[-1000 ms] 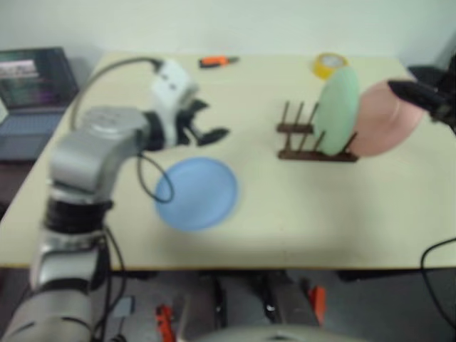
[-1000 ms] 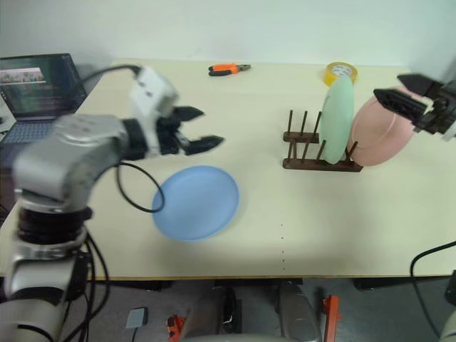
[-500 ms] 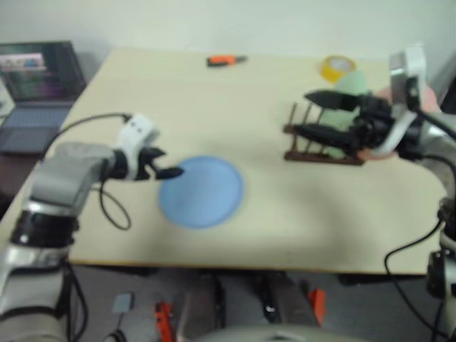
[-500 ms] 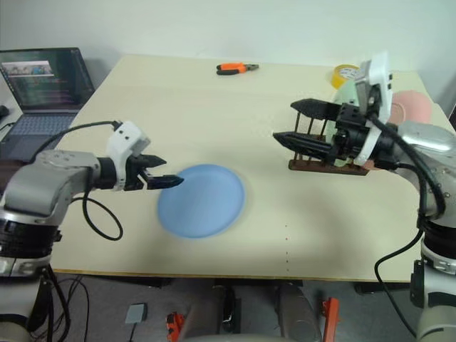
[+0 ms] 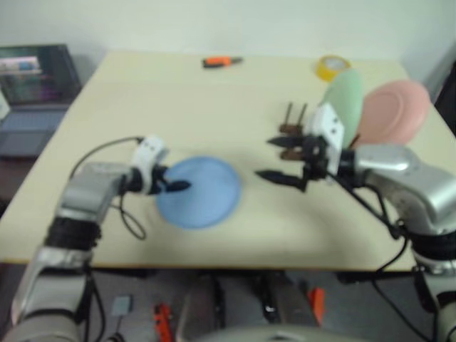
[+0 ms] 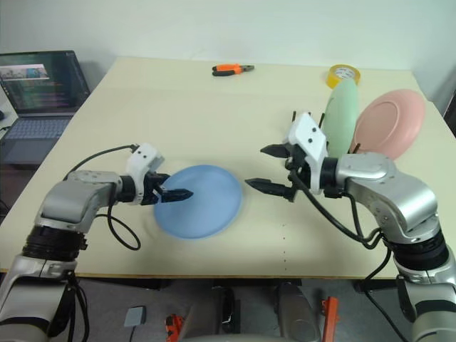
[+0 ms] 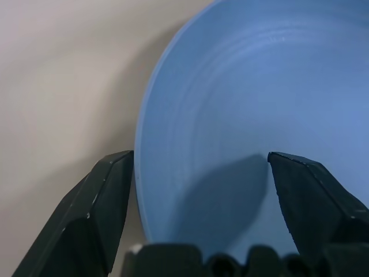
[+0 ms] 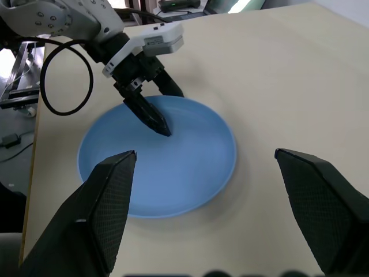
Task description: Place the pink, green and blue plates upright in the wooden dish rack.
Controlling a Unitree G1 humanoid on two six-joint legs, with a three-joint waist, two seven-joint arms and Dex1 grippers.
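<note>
We found the blue plate [image 6: 199,201] lying flat on the beige table [image 6: 214,107], its near rim between the parted fingers of the left gripper [image 6: 173,194], which gripped nothing. The right gripper [image 6: 273,169], wide open and empty, hovered beside the plate's far edge. The matte green plate [image 6: 340,117] and pink plate [image 6: 388,125] stood upright at the wooden dish rack [image 5: 293,130].

Light blue plate [image 6: 199,201], mint green plate [image 6: 340,116], pale pink plate [image 6: 389,123], dark brown rack [image 5: 291,130].

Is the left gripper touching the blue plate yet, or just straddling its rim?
Cannot tell. In the left wrist view the left gripper has open fingers straddling the blue plate rim, but neither contact nor gap shows plainly.
</note>
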